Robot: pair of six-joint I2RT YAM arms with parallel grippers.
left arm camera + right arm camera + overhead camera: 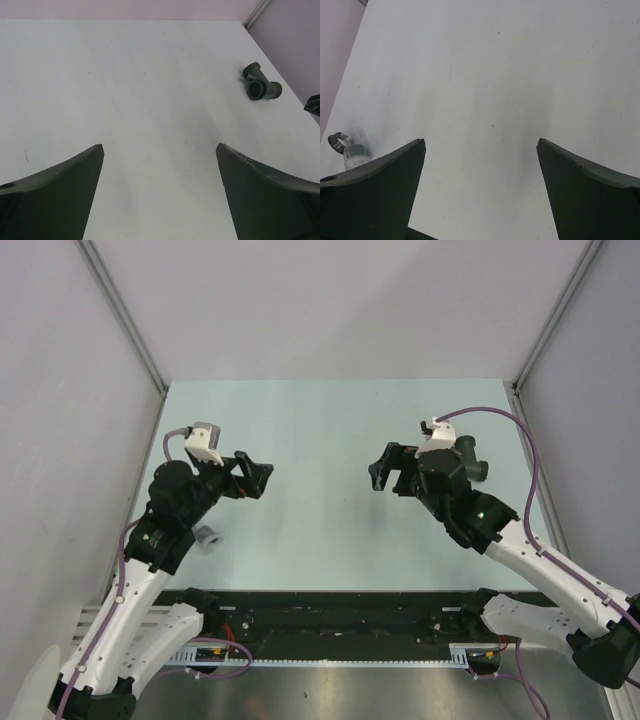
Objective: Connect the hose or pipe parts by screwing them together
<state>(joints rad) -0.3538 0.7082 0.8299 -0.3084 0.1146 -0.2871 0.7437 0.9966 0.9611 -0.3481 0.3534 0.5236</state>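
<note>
- The left gripper (255,478) is held above the table (320,430) with its jaws spread wide; nothing is seen between its fingers (60,200).
- The right gripper (388,468) is likewise spread wide and empty, and bare table is seen between its fingers (590,195).
- The two grippers are turned toward each other and kept well apart over the middle of the table.
- The dark grey T-shaped pipe fitting (472,464) is found lying on the table at the right side, just beside the right wrist and untouched by it.
- The light-grey threaded connector (207,536) is found on the table at the left, beside the left arm.
- A thin dark ring nut (336,141) is seen at one end of the connector; whether it is threaded on cannot be told.
</note>
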